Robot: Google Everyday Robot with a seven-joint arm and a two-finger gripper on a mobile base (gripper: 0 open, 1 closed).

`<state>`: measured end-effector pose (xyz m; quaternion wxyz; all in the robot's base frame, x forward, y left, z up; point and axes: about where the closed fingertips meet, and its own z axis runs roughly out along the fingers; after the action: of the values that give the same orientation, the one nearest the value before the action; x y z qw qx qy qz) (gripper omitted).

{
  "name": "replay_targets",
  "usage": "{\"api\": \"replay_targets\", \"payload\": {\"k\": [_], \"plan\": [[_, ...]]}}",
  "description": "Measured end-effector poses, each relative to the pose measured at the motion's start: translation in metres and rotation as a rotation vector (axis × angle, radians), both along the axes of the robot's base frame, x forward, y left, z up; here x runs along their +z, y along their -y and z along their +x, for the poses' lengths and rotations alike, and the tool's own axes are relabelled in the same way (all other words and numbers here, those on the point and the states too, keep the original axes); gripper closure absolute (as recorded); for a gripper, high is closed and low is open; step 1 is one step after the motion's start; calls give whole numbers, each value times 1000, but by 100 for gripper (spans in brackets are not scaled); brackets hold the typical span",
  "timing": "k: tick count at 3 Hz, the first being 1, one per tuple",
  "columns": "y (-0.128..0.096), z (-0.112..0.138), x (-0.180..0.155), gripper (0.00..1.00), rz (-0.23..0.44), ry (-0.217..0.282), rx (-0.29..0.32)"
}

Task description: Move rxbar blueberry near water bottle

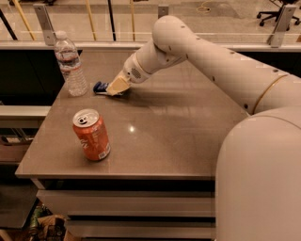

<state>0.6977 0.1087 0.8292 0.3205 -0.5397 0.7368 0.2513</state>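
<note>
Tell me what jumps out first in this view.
A big white robot arm reaches across the grey-brown table, its gripper low at the small dark blue wrapped bar, far left. A tall clear ribbed plastic bottle stands just left of the bar; an orange soda can stands front left.

**Objects on and beyond the work surface**

Orange soda can (91, 135) stands upright near the front-left corner of the grey-brown table (178, 141), well apart from the gripper (116, 87) low over the far-left area. Office chair (275, 10) stands beyond the railing (225, 40).

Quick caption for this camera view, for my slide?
Gripper at the rxbar blueberry, beside the water bottle; orange soda can stands in front.
</note>
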Motion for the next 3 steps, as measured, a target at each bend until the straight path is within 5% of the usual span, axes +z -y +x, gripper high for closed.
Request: {"api": "replay_targets", "payload": {"k": [3], "plan": [[-7,-2,-6,12,-1,-9,12]]}}
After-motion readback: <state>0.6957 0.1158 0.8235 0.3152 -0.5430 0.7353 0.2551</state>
